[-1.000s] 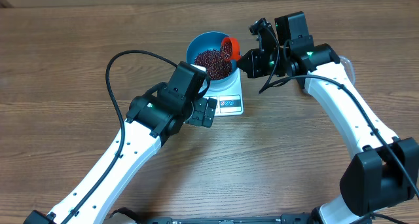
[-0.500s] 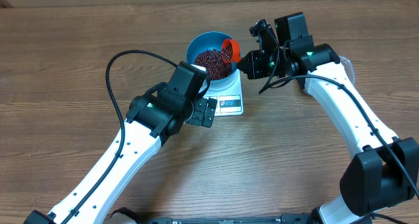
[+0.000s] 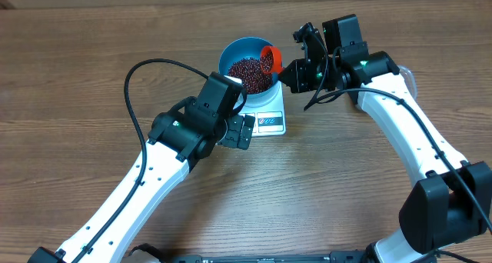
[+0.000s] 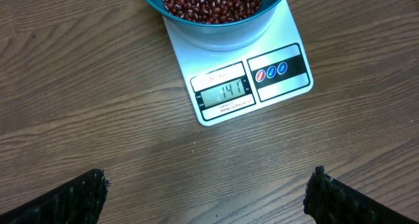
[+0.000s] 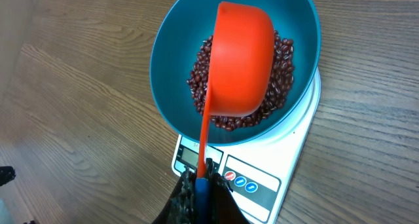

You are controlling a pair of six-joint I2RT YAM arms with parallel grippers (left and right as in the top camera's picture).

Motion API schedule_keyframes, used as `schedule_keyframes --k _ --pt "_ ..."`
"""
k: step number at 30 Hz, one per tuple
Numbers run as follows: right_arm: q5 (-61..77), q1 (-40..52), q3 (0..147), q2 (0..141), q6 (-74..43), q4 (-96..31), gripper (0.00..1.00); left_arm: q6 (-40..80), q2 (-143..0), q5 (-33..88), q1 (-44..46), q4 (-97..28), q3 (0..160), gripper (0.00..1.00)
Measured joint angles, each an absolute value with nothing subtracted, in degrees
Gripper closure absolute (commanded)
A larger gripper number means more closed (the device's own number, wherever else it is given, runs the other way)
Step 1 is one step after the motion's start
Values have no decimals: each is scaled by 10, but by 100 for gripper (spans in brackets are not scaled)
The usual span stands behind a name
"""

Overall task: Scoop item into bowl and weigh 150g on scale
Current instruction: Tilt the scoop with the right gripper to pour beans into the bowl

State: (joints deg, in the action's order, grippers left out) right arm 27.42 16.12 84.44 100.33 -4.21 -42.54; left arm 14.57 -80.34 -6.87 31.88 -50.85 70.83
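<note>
The blue bowl point(image 3: 246, 64) stands on the white scale point(image 3: 269, 117) and holds a heap of dark red beans point(image 3: 250, 72). In the right wrist view, the bowl point(image 5: 177, 47) shows beans point(image 5: 283, 60) under a red scoop point(image 5: 241, 60) tilted over them. My right gripper point(image 5: 204, 188) is shut on the scoop's blue-tipped handle. From the left wrist, the scale point(image 4: 262, 86) shows its lit display below the bowl point(image 4: 216, 31). My left gripper point(image 4: 206, 194) hangs open over bare wood in front of the scale, holding nothing.
Wood-grain tabletop point(image 3: 92, 32) surrounds the scale. The left arm's black cable point(image 3: 134, 86) loops over the table to the left. A clear tub edge point(image 3: 411, 78) peeks out behind the right arm.
The red scoop has shifted slightly over the bowl's right rim. Both arms are otherwise still.
</note>
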Motion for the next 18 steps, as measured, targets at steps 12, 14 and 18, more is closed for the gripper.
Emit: schedule_keyframes --k 12,14,18 --pt "295 161 844 1003 -13 -431 96 146 -803 -69 319 -508 708 0" --pt "295 161 844 1003 -15 -431 96 146 -803 -69 319 -509 708 0" --pt "298 161 844 1003 -6 -432 96 146 -803 -69 319 -509 708 0"
